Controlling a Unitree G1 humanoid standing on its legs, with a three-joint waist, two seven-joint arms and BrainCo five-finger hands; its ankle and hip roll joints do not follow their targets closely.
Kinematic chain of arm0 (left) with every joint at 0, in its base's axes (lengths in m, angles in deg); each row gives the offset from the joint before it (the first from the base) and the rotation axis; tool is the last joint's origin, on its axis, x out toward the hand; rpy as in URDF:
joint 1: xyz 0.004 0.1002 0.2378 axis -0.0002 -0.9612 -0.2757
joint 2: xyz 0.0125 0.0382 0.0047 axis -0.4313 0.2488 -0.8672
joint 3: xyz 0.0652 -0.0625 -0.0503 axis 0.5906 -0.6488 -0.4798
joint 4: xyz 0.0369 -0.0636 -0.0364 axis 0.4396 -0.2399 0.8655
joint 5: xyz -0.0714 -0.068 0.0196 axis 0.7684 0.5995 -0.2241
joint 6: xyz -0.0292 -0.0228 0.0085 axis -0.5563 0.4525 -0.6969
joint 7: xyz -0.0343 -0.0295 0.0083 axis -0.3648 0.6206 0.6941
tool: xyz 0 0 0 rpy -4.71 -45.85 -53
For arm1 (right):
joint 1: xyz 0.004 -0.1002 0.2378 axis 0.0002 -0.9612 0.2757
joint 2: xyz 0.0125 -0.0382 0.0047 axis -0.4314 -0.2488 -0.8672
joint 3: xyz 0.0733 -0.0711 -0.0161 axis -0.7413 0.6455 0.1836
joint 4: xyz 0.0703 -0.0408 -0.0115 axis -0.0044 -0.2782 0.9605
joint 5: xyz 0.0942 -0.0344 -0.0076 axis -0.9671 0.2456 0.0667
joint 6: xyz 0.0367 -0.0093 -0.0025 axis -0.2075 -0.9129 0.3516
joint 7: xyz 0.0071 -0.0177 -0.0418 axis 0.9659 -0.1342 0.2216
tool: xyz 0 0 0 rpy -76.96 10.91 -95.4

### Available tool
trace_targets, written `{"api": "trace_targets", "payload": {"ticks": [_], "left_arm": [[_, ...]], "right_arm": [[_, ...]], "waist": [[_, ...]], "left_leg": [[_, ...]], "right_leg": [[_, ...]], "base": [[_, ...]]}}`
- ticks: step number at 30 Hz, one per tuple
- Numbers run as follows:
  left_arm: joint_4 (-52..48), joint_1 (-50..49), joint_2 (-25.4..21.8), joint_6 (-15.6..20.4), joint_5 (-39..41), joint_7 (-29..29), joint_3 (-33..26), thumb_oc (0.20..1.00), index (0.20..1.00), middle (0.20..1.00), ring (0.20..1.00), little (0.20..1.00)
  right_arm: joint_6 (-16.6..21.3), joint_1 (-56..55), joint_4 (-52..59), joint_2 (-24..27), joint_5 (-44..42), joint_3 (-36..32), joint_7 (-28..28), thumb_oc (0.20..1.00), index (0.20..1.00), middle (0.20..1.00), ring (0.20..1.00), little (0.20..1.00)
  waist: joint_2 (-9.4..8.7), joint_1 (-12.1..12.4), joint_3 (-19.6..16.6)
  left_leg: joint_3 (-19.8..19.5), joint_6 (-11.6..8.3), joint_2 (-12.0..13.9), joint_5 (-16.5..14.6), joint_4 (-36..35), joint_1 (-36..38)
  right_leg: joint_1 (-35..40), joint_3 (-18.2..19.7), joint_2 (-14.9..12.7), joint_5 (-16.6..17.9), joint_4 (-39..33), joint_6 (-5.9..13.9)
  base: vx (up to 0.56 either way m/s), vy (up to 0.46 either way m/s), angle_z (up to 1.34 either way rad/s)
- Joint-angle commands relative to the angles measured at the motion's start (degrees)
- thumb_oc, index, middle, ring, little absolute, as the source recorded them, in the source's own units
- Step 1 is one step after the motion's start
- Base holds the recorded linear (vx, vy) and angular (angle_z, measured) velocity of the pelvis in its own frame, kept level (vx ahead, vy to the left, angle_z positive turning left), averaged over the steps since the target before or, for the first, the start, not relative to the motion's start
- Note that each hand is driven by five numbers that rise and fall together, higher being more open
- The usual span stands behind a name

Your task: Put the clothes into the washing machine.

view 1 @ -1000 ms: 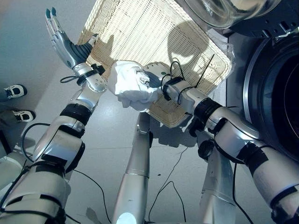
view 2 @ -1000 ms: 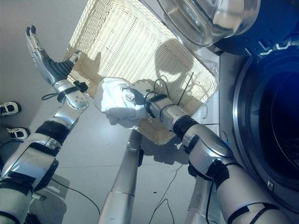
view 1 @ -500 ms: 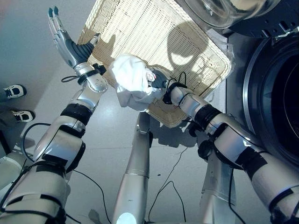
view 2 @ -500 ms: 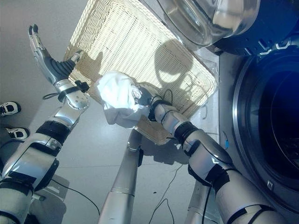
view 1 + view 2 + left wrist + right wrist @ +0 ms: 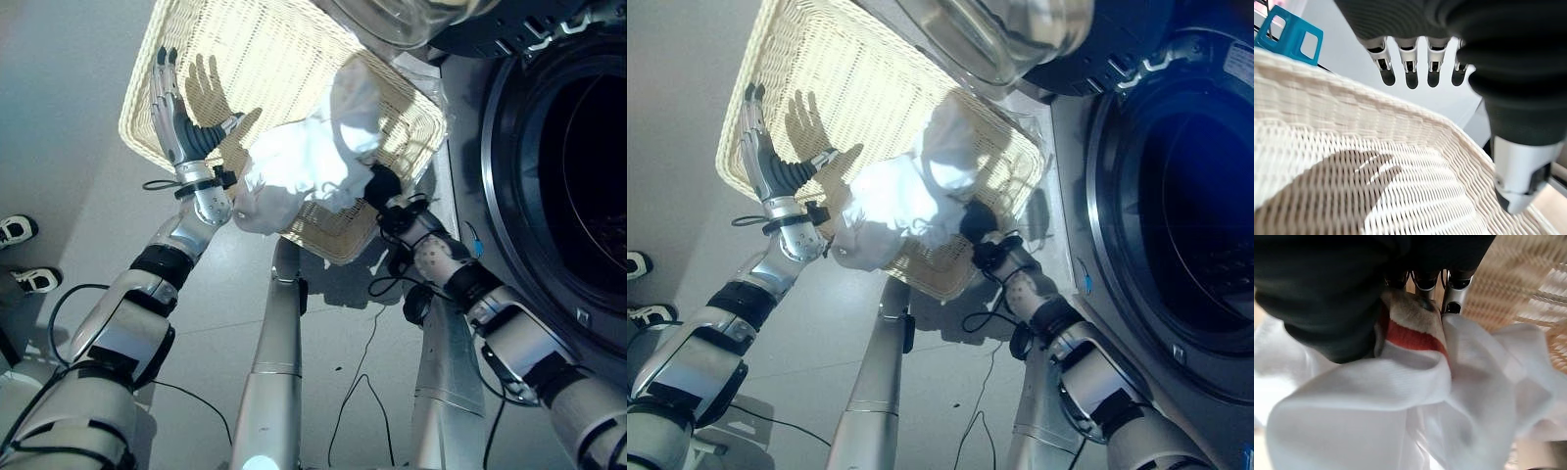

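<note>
One white garment (image 5: 313,162) with a red-trimmed collar is bunched in the clenched right hand (image 5: 380,186), above a cream wicker basket (image 5: 265,54) on grey floor. Right of that hand gapes the washing machine (image 5: 568,176). The left hand (image 5: 174,113) hovers flat, fingers straight.

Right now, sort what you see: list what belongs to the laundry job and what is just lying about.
Part of the job:
- white garment, bunched in the right hand
- wicker laundry basket
- washing machine drum opening, its door swung open
- left hand, open over the basket

Just lying about:
- blue crate
- a person's shoes
</note>
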Motion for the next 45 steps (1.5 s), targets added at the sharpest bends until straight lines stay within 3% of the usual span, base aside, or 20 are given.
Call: {"api": "trace_targets", "payload": {"ticks": [1, 6, 14, 18, 22, 27, 34, 36, 37, 38, 41, 43, 44, 45], "left_arm": [[-0.1, 1.8, -1.9, 0.7, -2.9, 1.7, -2.9, 1.0, 1.0, 1.0, 1.0, 1.0], [1.2, 1.5, -2.6, 2.0, -2.7, 1.7, -2.7, 1.0, 1.0, 1.0, 1.0, 1.0], [2.3, 1.9, -4.2, 3.0, -2.1, 0.8, -2.6, 1.0, 1.0, 1.0, 1.0, 1.0], [3.3, 2.4, -5.1, 3.6, -1.9, -0.3, -2.7, 1.0, 1.0, 1.0, 1.0, 1.0], [4.9, 3.3, -5.8, 4.4, -1.4, -1.4, -2.5, 1.0, 1.0, 1.0, 1.0, 1.0], [5.7, 2.9, -5.9, 4.8, -1.0, -1.8, -2.7, 1.0, 1.0, 1.0, 1.0, 1.0], [6.8, 3.3, -5.1, 5.3, -1.5, -1.5, -2.5, 1.0, 1.0, 1.0, 1.0, 1.0], [6.8, 3.2, -4.8, 5.2, -1.6, -1.2, -2.2, 1.0, 1.0, 1.0, 1.0, 1.0], [6.7, 3.1, -4.7, 5.0, -1.9, -0.9, -1.9, 1.0, 1.0, 1.0, 1.0, 1.0], [6.4, 2.9, -4.6, 4.9, -1.8, -0.3, -1.5, 1.0, 1.0, 1.0, 1.0, 1.0], [5.1, 1.5, -5.1, 4.8, -1.2, 1.2, -0.2, 1.0, 1.0, 1.0, 1.0, 1.0], [3.6, -0.8, -6.0, 5.0, -1.5, 2.4, 0.6, 1.0, 1.0, 1.0, 1.0, 1.0], [2.9, -1.3, -6.5, 5.0, -1.5, 2.8, 0.6, 1.0, 1.0, 1.0, 1.0, 1.0], [1.3, -2.6, -7.0, 4.7, -1.9, 3.4, 0.5, 1.0, 1.0, 1.0, 1.0, 1.0]], "right_arm": [[-0.3, -1.3, 8.0, 2.2, -12.7, -2.8, 12.0, 0.2, 0.2, 0.2, 0.2, 0.2], [-1.3, -3.0, 5.9, 7.0, -25.4, -7.4, 20.0, 0.2, 0.2, 0.2, 0.2, 0.2], [-2.8, -4.5, 0.1, 12.6, -37.7, -14.0, 29.4, 0.2, 0.2, 0.2, 0.2, 0.2], [-3.6, -4.5, -3.4, 14.2, -39.0, -18.6, 31.3, 0.2, 0.2, 0.2, 0.2, 0.2], [-3.5, -3.4, -7.6, 15.7, -39.0, -22.3, 28.6, 0.2, 0.2, 0.2, 0.2, 0.2], [-2.8, -3.0, -11.2, 16.3, -39.0, -25.1, 21.7, 0.2, 0.2, 0.2, 0.2, 0.2], [-5.4, -1.9, -17.7, 16.9, -39.0, -25.4, 10.4, 0.2, 0.2, 0.2, 0.2, 0.2], [-4.9, -1.8, -19.9, 17.0, -38.5, -25.6, 4.8, 0.2, 0.2, 0.2, 0.2, 0.2], [-3.4, -1.4, -22.1, 17.0, -35.5, -26.3, -4.0, 0.2, 0.2, 0.2, 0.2, 0.2], [-2.7, -0.8, -22.7, 17.2, -33.8, -26.8, -9.2, 0.2, 0.2, 0.2, 0.2, 0.2], [7.0, 4.2, -23.8, 22.1, -32.7, -28.6, -29.9, 0.2, 0.2, 0.2, 0.2, 0.2], [19.4, 7.3, -26.1, 26.8, -30.2, -29.1, -40.3, 0.2, 0.2, 0.2, 0.2, 0.2], [23.1, 7.8, -25.5, 27.8, -30.9, -29.0, -42.8, 0.2, 0.2, 0.2, 0.2, 0.2], [29.1, 7.7, -24.2, 29.1, -32.4, -29.2, -45.0, 0.2, 0.2, 0.2, 0.2, 0.2]], "waist": [[0.96, -2.0, -0.2], [0.77, -3.5, -0.2], [0.56, -5.0, -0.2], [0.42, -5.5, -0.2], [0.39, -5.8, -0.2], [0.36, -6.2, -0.2], [0.59, -6.2, -0.2], [0.83, -6.2, -0.2], [1.02, -6.1, -0.2], [1.18, -6.0, -0.2], [1.43, -5.5, -0.2], [1.07, -5.3, -0.2], [0.86, -5.3, -0.2], [0.58, -5.3, -0.2]], "left_leg": [[5.8, 5.69, -3.1, -3.2, 5.8, -1.3], [6.9, 5.28, -2.6, -3.6, 5.7, -0.6], [7.7, 4.96, -2.0, -4.2, 5.5, 0.0], [7.9, 4.83, -1.8, -4.6, 5.4, 0.4], [8.1, 4.73, -1.6, -5.0, 5.4, 0.8], [8.3, 4.6, -1.3, -5.4, 5.3, 1.1], [8.5, 4.6, -1.1, -5.5, 5.2, 1.3], [8.5, 4.64, -1.1, -5.6, 5.1, 1.4], [8.7, 4.56, -1.1, -5.7, 5.4, 1.4], [8.7, 4.51, -1.0, -5.7, 5.4, 1.4], [8.6, 4.35, -0.7, -6.5, 6.5, 1.2], [7.9, 4.54, -0.4, -7.8, 7.8, 1.1], [7.8, 4.6, -0.3, -7.6, 7.6, 0.6], [7.7, 4.61, 0.0, -7.3, 7.2, 0.3]], "right_leg": [[3.2, -0.7, 2.5, 14.1, -15.2, 3.59], [3.4, 0.0, 2.5, 14.2, -15.6, 3.92], [3.7, 0.7, 2.6, 14.4, -16.1, 4.26], [4.0, 1.0, 2.7, 14.4, -16.4, 4.44], [4.3, 1.1, 2.8, 14.4, -16.7, 4.56], [4.7, 1.4, 3.0, 14.4, -17.0, 4.56], [4.9, 1.5, 3.1, 14.4, -17.4, 4.45], [4.9, 1.6, 3.1, 14.4, -17.3, 4.4], [4.9, 1.7, 3.2, 14.4, -17.3, 4.31], [4.9, 1.8, 3.4, 14.4, -17.4, 4.25], [4.9, 1.9, 3.4, 14.0, -16.7, 4.04], [5.4, 1.8, 3.5, 13.5, -16.3, 3.94], [5.1, 1.7, 3.6, 13.8, -16.5, 3.87], [5.0, 1.3, 3.7, 14.0, -16.5, 3.91]], "base": [[-0.03, -0.001, -0.09], [-0.01, 0.001, -0.03], [0.0, 0.0, 0.0], [0.0, 0.0, 0.0], [0.0, 0.0, 0.0], [0.0, 0.0, 0.0], [0.0, 0.0, 0.0], [0.0, 0.0, 0.0], [0.02, -0.019, -0.03], [0.01, -0.027, -0.03], [0.01, -0.06, -0.04], [0.02, -0.109, -0.05], [0.01, -0.093, -0.02], [-0.01, -0.095, -0.02]]}}
